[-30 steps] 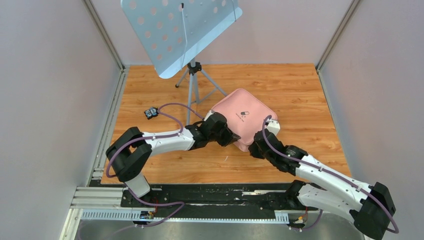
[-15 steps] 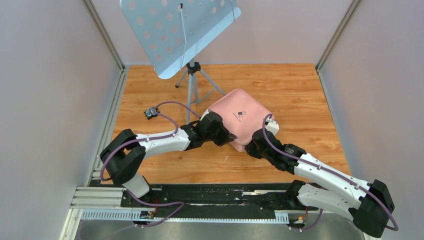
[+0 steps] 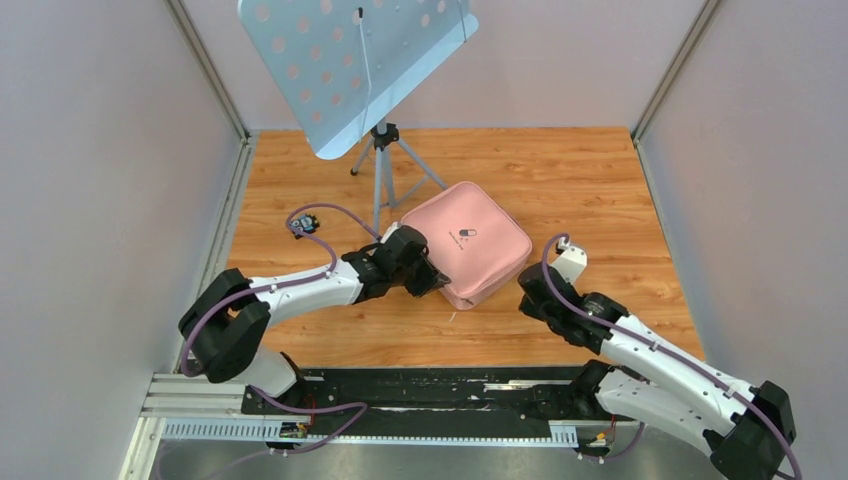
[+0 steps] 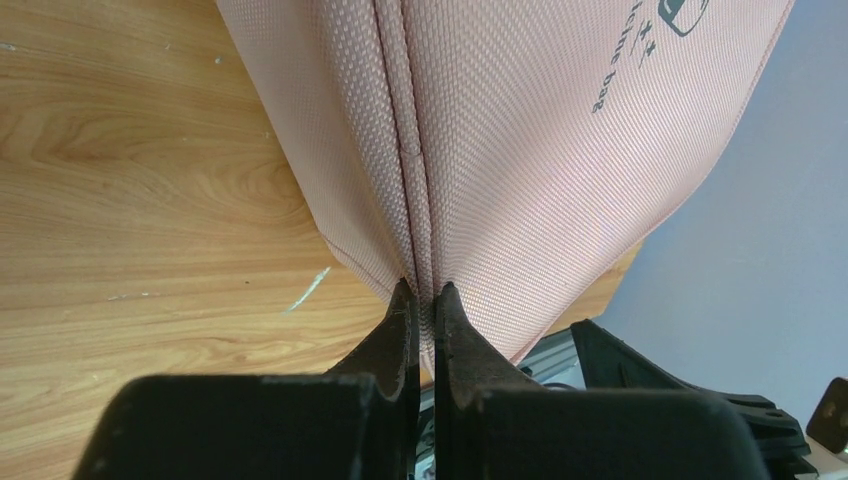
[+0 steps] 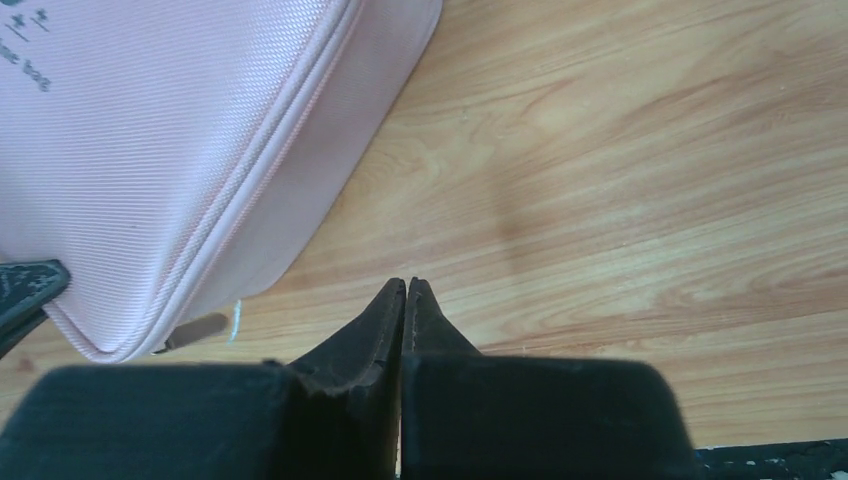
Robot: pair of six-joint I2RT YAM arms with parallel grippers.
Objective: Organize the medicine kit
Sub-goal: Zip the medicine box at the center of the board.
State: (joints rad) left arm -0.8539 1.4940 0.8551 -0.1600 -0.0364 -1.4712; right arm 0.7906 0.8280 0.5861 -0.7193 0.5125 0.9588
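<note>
The pink medicine kit (image 3: pixel 470 240) lies zipped shut on the wooden table, its dark pill logo facing up. My left gripper (image 3: pixel 438 282) is at its near-left edge, and in the left wrist view the gripper (image 4: pixel 421 290) is shut on the zip seam of the kit (image 4: pixel 520 130). My right gripper (image 3: pixel 524 284) hovers to the right of the kit, apart from it. Seen from the right wrist, this gripper (image 5: pixel 406 285) is shut and holds nothing, over bare wood. There the kit (image 5: pixel 150 150) fills the upper left, with a grey zip pull (image 5: pixel 190 333) at its near corner.
A pale blue perforated music stand (image 3: pixel 355 60) on a tripod (image 3: pixel 385 170) stands at the back, just behind the kit. A small black device (image 3: pixel 304 224) lies at the left. Grey walls close in both sides; a metal rail (image 3: pixel 400 395) runs along the near edge.
The left gripper has pulled the kit leftward and away from the right arm. The right gripper, earlier against the kit's near-right corner, has drawn back to the right and stands clear of it.
</note>
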